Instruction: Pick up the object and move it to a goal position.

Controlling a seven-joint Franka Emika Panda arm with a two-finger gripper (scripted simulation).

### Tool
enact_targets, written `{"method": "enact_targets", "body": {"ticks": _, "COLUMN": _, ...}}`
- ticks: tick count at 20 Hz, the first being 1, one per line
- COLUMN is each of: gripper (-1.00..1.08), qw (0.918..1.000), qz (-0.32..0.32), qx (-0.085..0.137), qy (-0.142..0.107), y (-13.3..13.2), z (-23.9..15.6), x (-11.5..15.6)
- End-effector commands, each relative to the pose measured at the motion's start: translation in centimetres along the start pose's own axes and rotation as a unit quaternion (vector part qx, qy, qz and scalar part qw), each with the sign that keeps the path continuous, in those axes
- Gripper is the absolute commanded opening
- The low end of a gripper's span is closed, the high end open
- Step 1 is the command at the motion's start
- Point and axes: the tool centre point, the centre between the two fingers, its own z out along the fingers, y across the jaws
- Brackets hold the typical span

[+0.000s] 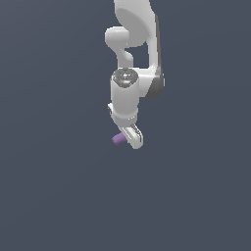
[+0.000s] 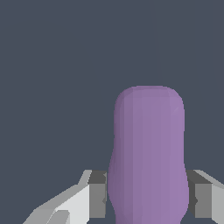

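In the exterior view the white gripper (image 1: 131,138) hangs from the arm with the purple rod (image 1: 117,139) sticking out toward the exterior view's left, and no container or goal marker shows anywhere. In the wrist view the grey finger pads (image 2: 97,194) press both sides of the rod (image 2: 148,153), so the fingers look closed on it; carrying it well probably means firm pressure and a smooth move

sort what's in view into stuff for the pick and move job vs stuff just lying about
Part of the job:
- purple cylinder, clamped between the fingers
- gripper, shut on the cylinder

Just lying about:
- nothing else shows; only the plain dark background surrounds the arm
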Motion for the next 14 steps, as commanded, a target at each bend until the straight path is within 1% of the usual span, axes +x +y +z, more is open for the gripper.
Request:
{"method": "enact_targets", "body": {"ticks": 1, "gripper": -1.00, "qw": 1.0000, "qz": 0.000, "qx": -0.001, "qy": 0.000, "y": -0.7, "z": -1.4, "x": 0.1}}
{"method": "enact_targets", "body": {"ticks": 7, "gripper": -1.00, "qw": 1.0000, "qz": 0.000, "qx": -0.001, "qy": -0.001, "y": -1.7, "z": -3.3, "x": 0.3}}
{"method": "enact_targets", "body": {"ticks": 14, "gripper": -1.00, "qw": 1.0000, "qz": 0.000, "qx": 0.000, "qy": -0.001, "y": -1.9, "z": -3.4, "x": 0.3}}
